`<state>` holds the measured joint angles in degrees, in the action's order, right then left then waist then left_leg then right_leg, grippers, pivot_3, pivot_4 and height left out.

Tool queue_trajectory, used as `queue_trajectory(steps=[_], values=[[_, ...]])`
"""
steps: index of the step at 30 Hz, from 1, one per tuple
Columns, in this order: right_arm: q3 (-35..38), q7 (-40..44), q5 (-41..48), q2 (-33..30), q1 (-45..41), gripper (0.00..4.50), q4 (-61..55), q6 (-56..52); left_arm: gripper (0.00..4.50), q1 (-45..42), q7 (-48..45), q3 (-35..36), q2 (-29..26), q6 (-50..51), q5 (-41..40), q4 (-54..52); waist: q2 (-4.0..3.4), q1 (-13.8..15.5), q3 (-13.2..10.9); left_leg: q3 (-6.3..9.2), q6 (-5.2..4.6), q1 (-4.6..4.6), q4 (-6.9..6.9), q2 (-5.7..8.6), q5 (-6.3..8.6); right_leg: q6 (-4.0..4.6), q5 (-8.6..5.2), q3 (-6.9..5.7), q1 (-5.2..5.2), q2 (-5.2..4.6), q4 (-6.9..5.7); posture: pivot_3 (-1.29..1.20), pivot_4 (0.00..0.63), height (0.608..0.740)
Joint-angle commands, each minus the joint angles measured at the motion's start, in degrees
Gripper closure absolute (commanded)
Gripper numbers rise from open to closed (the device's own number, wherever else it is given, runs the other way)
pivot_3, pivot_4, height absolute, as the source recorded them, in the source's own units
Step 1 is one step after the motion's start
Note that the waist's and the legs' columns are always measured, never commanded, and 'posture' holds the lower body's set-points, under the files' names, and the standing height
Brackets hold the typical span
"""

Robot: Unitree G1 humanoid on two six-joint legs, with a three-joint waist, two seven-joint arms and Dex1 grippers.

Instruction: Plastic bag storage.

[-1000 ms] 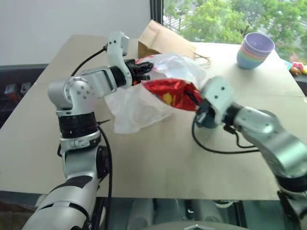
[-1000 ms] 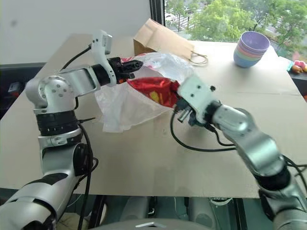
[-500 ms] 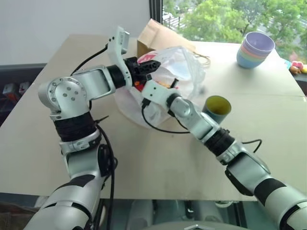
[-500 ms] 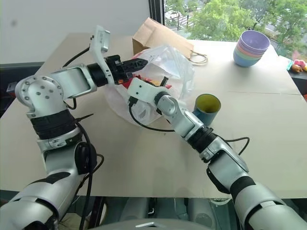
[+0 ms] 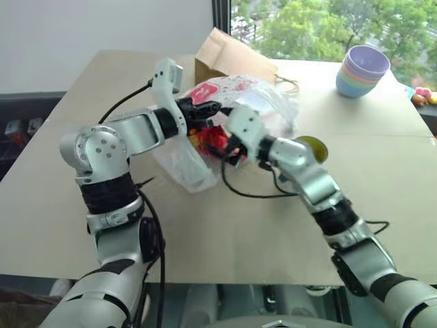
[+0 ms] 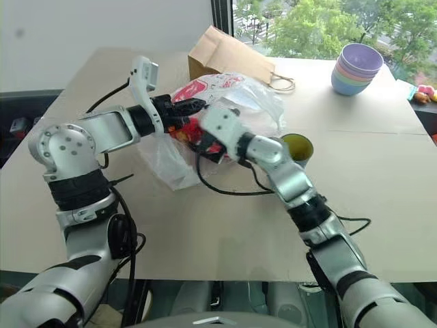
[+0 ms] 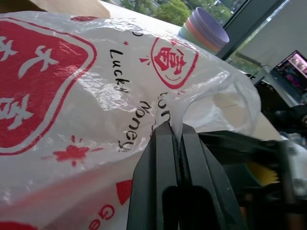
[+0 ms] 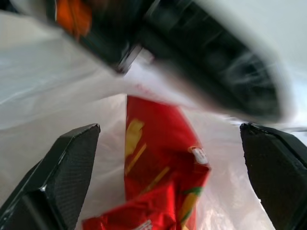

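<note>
Pinching the plastic bag [image 7: 96, 96], left pincer [image 7: 175, 139] clamps film; right pincer [image 8: 168, 182] gapes wide beside it

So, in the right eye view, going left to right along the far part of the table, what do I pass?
brown paper bag → stack of pastel bowls → small colourful items at the table's right edge
</note>
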<state>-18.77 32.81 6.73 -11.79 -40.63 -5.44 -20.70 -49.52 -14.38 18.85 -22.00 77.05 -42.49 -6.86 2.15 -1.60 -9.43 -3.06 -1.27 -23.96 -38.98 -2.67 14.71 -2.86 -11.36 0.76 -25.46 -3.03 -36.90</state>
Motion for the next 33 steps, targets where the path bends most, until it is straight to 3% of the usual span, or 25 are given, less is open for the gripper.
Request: queue_trajectory(steps=[1, 7, 9, 14, 16, 18, 19, 22, 27, 33], values=[[7.92, 1.22, 7.74, -4.73, 3.28, 0.01, -18.49, -12.16, 4.50, 1.70, -1.54, -3.96, -1.41, -7.02, 3.36, -2.83, -0.01, 0.36, -0.01, -0.01, 0.01, 0.00, 0.00, 0.00, 0.00, 0.01, 0.00, 0.00, 0.00, 0.00, -0.02, 0.00, 0.150, 0.740], [22.83, -4.68, 16.91, -13.16, 12.81, 0.01, -42.06, -34.01, 4.50, 5.87, -7.28, -8.68, -3.04, -20.13, 7.51, -5.29, -0.02, 1.04, -0.01, -0.04, -0.16, 0.00, 0.00, -0.01, 0.09, 0.03, -0.01, -0.02, -0.01, 0.02, -0.01, 0.00, 0.150, 0.740], [31.17, -6.44, 20.50, -14.44, 17.46, 0.01, -48.32, -42.97, 4.50, 6.31, -8.33, -8.99, -3.31, -21.28, 7.52, -4.98, -0.02, 1.05, -0.01, -0.31, -0.21, 0.03, -0.01, 0.00, 0.12, 0.03, -0.01, -0.02, 0.03, 0.01, 0.03, 0.00, 0.150, 0.740], [40.78, -13.25, 28.12, -15.07, 30.44, 0.01, -54.56, -55.87, 4.50, 6.46, -10.51, -10.39, -5.00, -22.83, 8.64, -3.86, -0.02, 1.17, -0.01, -0.33, -0.23, 0.09, -0.04, 0.00, 0.12, 0.02, -0.03, -0.01, 0.12, 0.04, 0.08, 0.00, 0.150, 0.740], [40.43, -17.15, 33.18, -14.73, 33.45, 0.01, -54.56, -56.69, 4.50, 6.36, -11.00, -10.61, -5.17, -23.12, 8.84, -3.48, -0.02, 1.03, 0.00, -0.33, -0.24, 0.14, -0.06, -0.01, 0.12, 0.01, -0.03, 0.01, 0.18, 0.05, 0.08, 0.00, 0.150, 0.740], [37.13, -19.41, 35.82, -9.34, 36.94, 0.01, -54.56, -56.22, 4.50, 5.72, -11.52, -11.22, -5.06, -23.63, 9.30, -2.51, -0.06, 0.61, -0.03, -0.37, -0.24, 0.16, -0.08, -0.01, 0.12, 0.03, -0.05, 0.07, 0.17, 0.06, 0.08, 0.00, 0.150, 0.740], [35.17, -19.83, 35.23, -5.79, 38.35, 0.01, -53.27, -55.43, 4.50, 5.54, -11.75, -11.71, -4.91, -23.90, 9.61, -2.09, -0.04, 0.59, -0.01, -0.41, -0.25, 0.21, -0.10, -0.01, 0.11, 0.16, -0.12, 0.16, 0.17, 0.08, 0.07, 0.00, 0.150, 0.740], [26.38, -21.73, 28.36, -7.45, 39.13, 0.01, -48.11, -50.68, 4.50, 5.58, -12.13, -12.18, -4.73, -24.21, 9.87, -1.89, -0.11, 0.73, -0.01, -0.18, -0.25, 0.24, -0.13, -0.05, 0.11, 0.17, -0.14, 0.08, 0.24, 0.24, 0.06, 0.00, 0.150, 0.740], [21.48, -25.10, 23.50, -1.24, 35.22, 0.01, -38.29, -41.88, 4.50, 5.31, -11.98, -11.83, -5.71, -23.14, 9.83, -2.66, -0.07, 0.76, 0.01, -0.22, -0.25, 0.20, -0.25, 0.00, 0.11, 0.16, -0.13, 0.23, 0.24, 0.24, 0.09, 0.00, 0.150, 0.740], [17.77, -24.51, 17.05, 1.27, 30.69, 0.01, -27.04, -28.76, 4.50, 5.91, -10.88, -11.31, -5.87, -21.17, 8.87, -5.42, -0.07, 0.90, 0.00, -0.14, -0.24, 0.14, -0.21, -0.01, 0.11, 0.00, -0.03, 0.15, 0.23, 0.28, 0.10, 0.00, 0.150, 0.740]])
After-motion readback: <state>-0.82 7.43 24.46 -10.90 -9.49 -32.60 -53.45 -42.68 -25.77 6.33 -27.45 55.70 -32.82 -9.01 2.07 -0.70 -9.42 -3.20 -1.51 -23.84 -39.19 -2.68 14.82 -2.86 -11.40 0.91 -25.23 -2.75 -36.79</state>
